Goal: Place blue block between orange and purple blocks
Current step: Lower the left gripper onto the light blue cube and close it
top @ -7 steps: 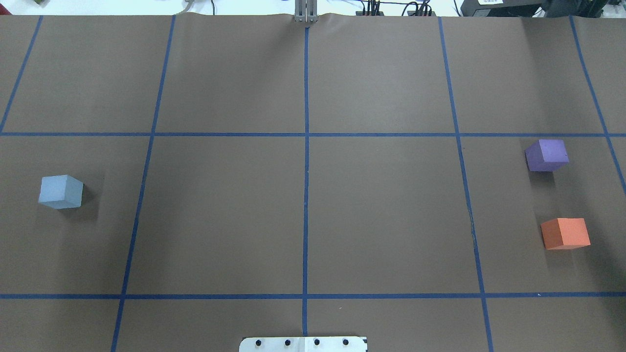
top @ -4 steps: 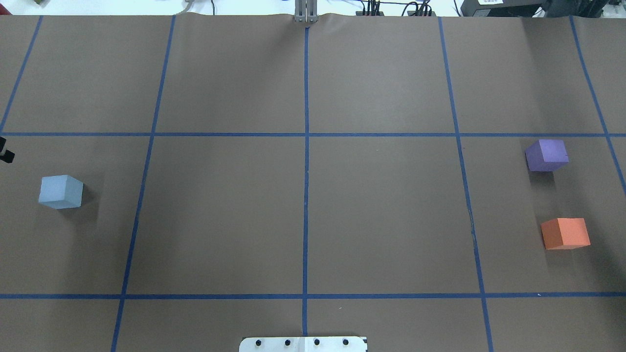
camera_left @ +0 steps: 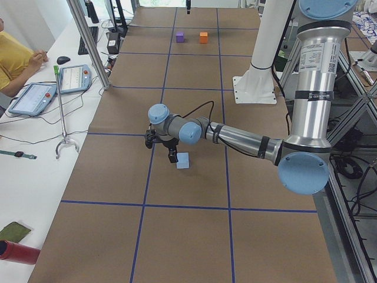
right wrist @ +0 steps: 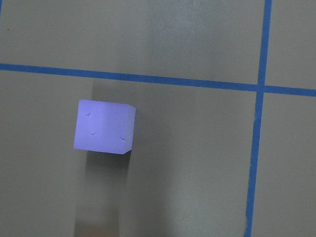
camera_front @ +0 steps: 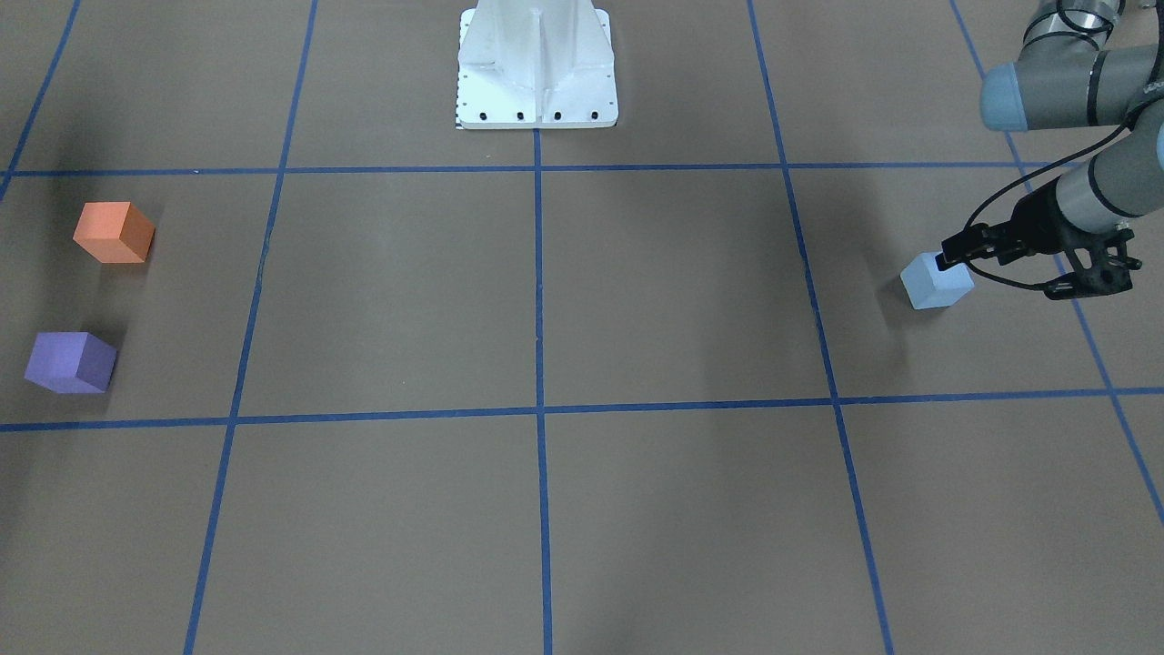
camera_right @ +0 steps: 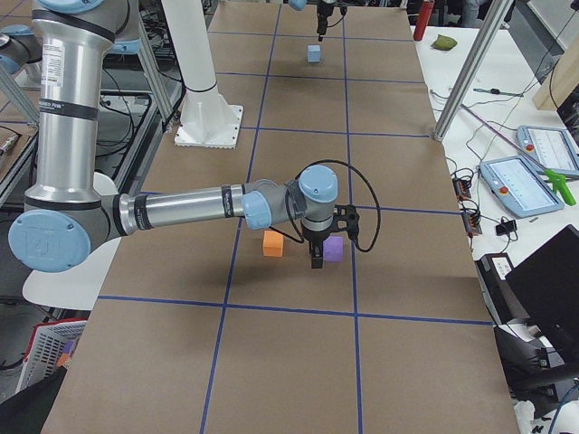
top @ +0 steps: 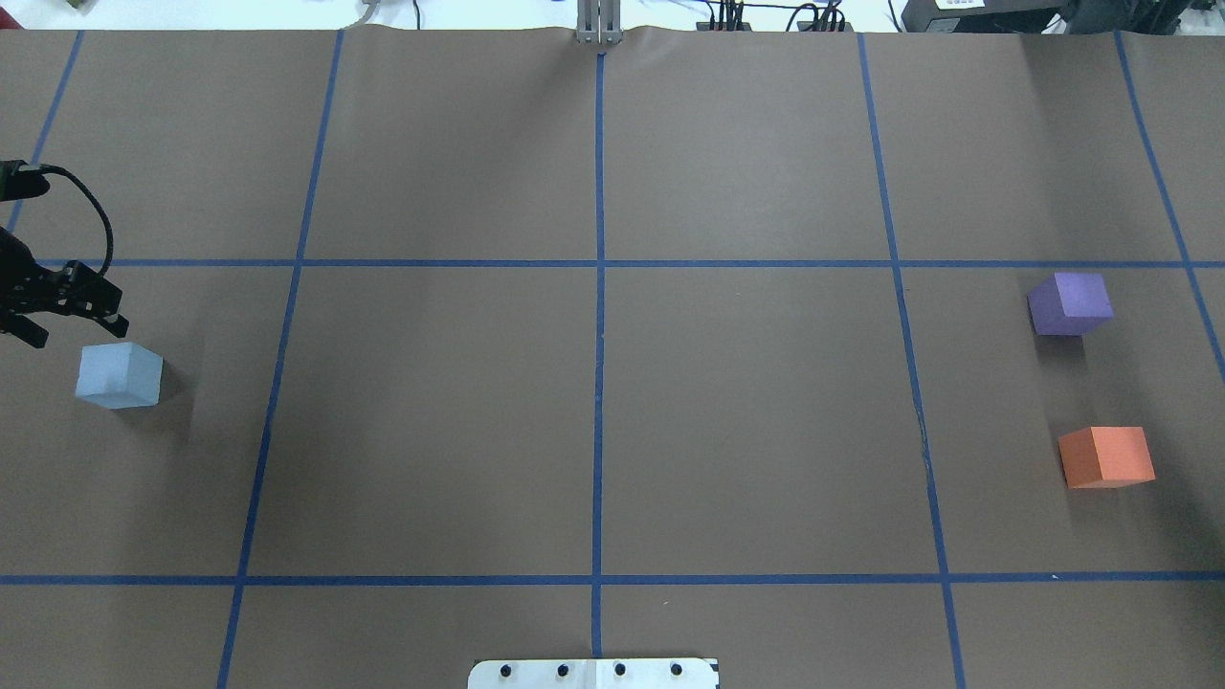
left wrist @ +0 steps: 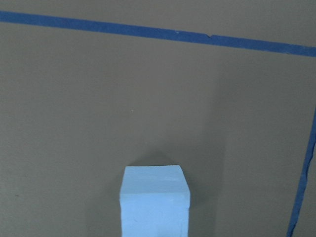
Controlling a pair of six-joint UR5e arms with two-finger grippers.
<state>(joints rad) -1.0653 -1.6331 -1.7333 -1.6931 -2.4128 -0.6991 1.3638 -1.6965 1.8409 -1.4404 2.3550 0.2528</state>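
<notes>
The light blue block point(top: 120, 375) rests on the brown table at the far left, and also shows in the front view point(camera_front: 937, 282). My left gripper point(top: 75, 330) hovers just beyond it, open and empty, not touching it. The left wrist view shows the blue block point(left wrist: 155, 202) at its bottom edge. The purple block point(top: 1070, 303) and the orange block point(top: 1106, 456) sit apart at the far right. My right gripper point(camera_right: 317, 260) hangs over the purple block point(right wrist: 104, 126); it is open.
Blue tape lines point(top: 598, 287) divide the brown table into squares. The robot's white base plate point(top: 593, 673) is at the near edge. A metal post point(camera_left: 88, 44) and tablets point(camera_left: 32, 97) stand on the side bench by an operator.
My left gripper has come in from the overhead view's left edge toward the blue block. The three blocks have not moved.
</notes>
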